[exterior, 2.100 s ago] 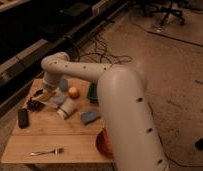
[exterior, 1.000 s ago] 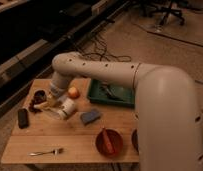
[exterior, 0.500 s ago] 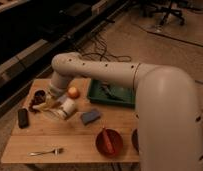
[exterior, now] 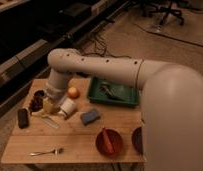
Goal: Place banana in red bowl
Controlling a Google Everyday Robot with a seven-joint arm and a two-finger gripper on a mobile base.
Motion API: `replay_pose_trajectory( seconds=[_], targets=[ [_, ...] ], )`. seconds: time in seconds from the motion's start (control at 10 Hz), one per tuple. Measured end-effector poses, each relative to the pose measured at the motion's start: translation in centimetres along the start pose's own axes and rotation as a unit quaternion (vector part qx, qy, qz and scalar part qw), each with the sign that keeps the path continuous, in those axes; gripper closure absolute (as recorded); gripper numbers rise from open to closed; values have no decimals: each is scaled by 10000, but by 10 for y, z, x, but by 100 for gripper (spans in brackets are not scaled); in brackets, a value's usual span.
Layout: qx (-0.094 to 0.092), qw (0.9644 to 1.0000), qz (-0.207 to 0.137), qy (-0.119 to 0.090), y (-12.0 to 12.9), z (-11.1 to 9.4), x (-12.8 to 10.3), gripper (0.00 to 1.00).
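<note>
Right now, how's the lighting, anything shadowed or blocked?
Camera view: dim, warm light, no glare; back left dark; the arm hides the table's right edge; the claw is well above the table's left, holding the banana; the red bowl evenly lit.

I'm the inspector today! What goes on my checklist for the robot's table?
Surface: wooden table, crowded.
Job's things: banana held in the gripper, over the left end; red bowl near the front edge, something red already inside.
Clutter: fork, black block, dark dish, orange fruit, white cup, blue sponge, green tray, maroon dish.
Grippers: gripper well above the table's left end.
Cables: cables on the floor behind the table.
Surroundings: office chair, shelves at left.
</note>
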Motion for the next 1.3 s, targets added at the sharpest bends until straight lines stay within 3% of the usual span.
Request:
replay_pose_trajectory(
  seconds=[0.2, 0.4, 0.5, 0.7, 1.0, 1.3],
  targets=[
    [54, 9982, 370, 467, 4, 4, 25, 100],
    [103, 9934, 764, 847, 4, 19, 60, 100],
    [152, 9910, 992, 882, 6, 24, 82, 100],
    [384, 9883, 1202, 859, 10, 25, 103, 100],
    [850, 9833, 1444, 712, 18, -4, 129, 100],
    [923, 9786, 1736, 603, 18, -8, 152, 100]
  ],
)
